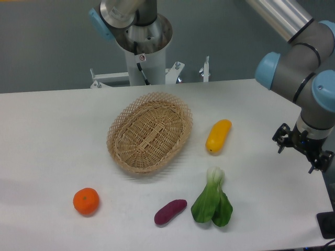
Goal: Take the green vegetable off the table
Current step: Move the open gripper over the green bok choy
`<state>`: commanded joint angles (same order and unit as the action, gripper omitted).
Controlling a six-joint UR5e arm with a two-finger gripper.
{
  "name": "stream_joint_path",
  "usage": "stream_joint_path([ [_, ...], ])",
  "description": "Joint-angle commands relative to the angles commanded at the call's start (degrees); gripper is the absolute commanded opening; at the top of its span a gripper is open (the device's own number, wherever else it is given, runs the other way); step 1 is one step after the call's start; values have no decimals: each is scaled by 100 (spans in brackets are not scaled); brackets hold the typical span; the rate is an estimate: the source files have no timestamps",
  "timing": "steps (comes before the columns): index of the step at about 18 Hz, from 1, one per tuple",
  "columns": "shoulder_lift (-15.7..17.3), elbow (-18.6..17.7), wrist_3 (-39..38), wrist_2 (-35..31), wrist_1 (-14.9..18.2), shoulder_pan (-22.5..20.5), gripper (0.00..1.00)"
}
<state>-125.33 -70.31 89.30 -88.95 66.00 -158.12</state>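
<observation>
A: Where's the green veg?
B: Lying on bench, front, just right of purple sweet potato.
A: Hand?
B: Far right, well away. Fingers visible, apart.

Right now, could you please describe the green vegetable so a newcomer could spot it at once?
Start at the woven basket on the white table. Nearer the camera, to its right, lies the green vegetable, right of the purple sweet potato. It alone has dark leaves and a pale stem.
</observation>
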Motion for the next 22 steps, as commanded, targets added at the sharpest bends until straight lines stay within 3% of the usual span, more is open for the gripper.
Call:
stream_joint_path([
  [11,9,-18,-61,9,-9,9,100],
  [16,61,-219,-650,-26,-316,97,100],
  [22,246,-448,-1212,26,-290,307,100],
])
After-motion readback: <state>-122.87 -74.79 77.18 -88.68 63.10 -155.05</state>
